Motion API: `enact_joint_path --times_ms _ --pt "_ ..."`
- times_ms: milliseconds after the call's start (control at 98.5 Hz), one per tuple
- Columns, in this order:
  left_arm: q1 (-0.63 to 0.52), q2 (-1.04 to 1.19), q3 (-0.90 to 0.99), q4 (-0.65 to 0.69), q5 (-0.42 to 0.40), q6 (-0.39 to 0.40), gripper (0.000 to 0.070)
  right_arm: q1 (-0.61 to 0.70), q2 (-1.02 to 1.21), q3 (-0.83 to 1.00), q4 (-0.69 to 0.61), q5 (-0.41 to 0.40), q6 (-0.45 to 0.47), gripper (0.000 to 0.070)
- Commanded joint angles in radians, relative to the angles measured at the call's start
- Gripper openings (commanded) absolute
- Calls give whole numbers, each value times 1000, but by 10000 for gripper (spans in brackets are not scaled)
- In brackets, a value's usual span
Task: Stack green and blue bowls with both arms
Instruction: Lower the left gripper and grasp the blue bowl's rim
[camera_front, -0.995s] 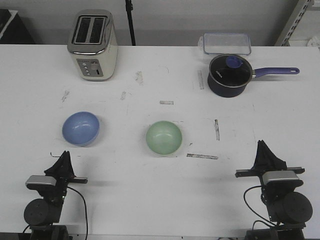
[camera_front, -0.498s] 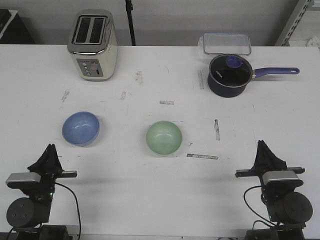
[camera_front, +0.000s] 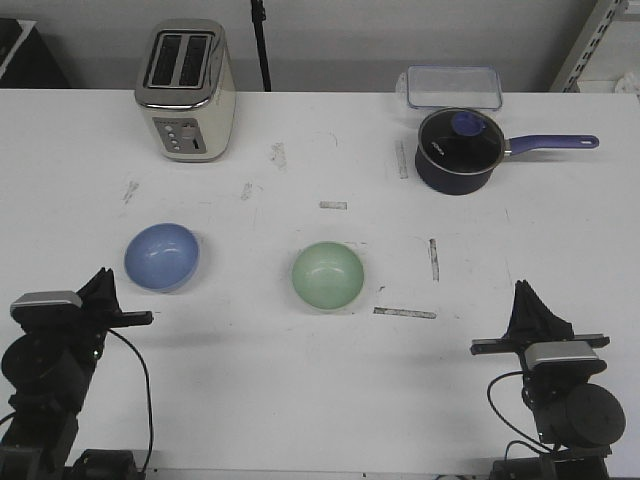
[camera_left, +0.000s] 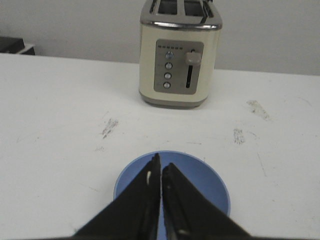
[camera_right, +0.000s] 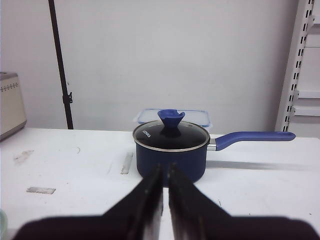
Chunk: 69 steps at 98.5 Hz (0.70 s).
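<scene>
Movement over the last second belongs entirely to the left arm: the left end effector (camera_front: 103, 285) has swung away from the front edge of the worktop (camera_front: 300, 400) toward the left edge and risen, and its tips now point at the blue bowl (camera_front: 161, 256), which sits just beyond them. In the left wrist view its fingers (camera_left: 150, 195) are pressed together, with the blue bowl directly behind and below them and the toaster (camera_left: 180, 52) well beyond, toward the back edge. That reads as the opening of a reach for the blue bowl; no grasp has begun, and the fingers would need to part first. The right end effector (camera_front: 524, 297) has not moved, parked near the front right corner, its fingers likewise together. The green bowl (camera_front: 327, 276) rests near the middle of the worktop, well apart from the blue one and from both arms. Between the two bowls the surface is bare apart from scuffs and tape marks, leaving open room to carry one over. The saucepan (camera_front: 458, 150) and a clear container (camera_front: 452, 86) stand well off toward the back right.
</scene>
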Motion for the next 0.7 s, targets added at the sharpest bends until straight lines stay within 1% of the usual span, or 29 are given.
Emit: enact_joint_path --times_ms 0,122,254,335,447,548,599,691 --pt "1 54 64 -52 -3 -33 1 2 -2 -3 12 -1 -4 15" --pt "1 164 147 -162 4 -57 1 2 -2 -3 12 -1 -4 15" --pt "1 282 233 -288 51 -95 1 2 -2 -3 12 -1 -3 15" --pt "2 359 290 -363 55 -124 1 2 -2 -3 12 -1 -4 15" --pt "2 456 346 -395 55 -127 1 2 -2 -3 12 -1 -4 15" --pt "3 528 390 -454 65 -192 2 2 -2 -3 12 -1 -4 15" --pt "10 557 410 -477 86 -208 1 2 -2 -3 12 -1 -4 15" --pt "41 603 437 -501 179 -233 1 2 -2 -3 12 -1 -4 15"
